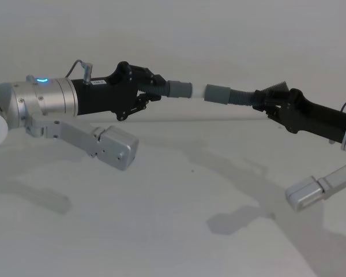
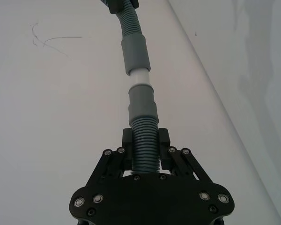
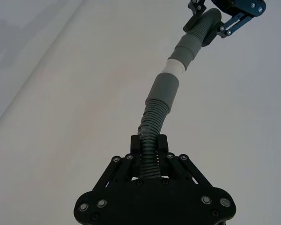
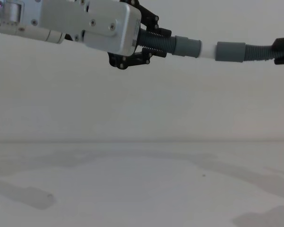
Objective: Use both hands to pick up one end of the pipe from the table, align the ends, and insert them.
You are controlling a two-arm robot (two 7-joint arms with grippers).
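Both pipe pieces hang in the air above the white table [image 1: 161, 231]. My left gripper [image 1: 155, 90] is shut on the ribbed part of the short piece [image 2: 144, 145], just behind its smooth grey cuff [image 1: 179, 89]. My right gripper [image 1: 266, 103] is shut on the ribbed part of the longer piece [image 3: 152, 123], which bends slightly. The short piece's white tip [image 1: 199, 91] bridges the two ends, and it meets the mouth of the longer piece's cuff [image 1: 218, 93]. The two cuffs stand nearly in line. In the chest view the left gripper [image 4: 154, 42] and the joined ends [image 4: 208, 50] show high up.
The left forearm link [image 1: 112, 144] and the right forearm link [image 1: 311, 193] hang low over the table. The arms cast shadows on the white surface [image 4: 132, 189]. A faint pen scribble [image 2: 47, 40] marks the wall.
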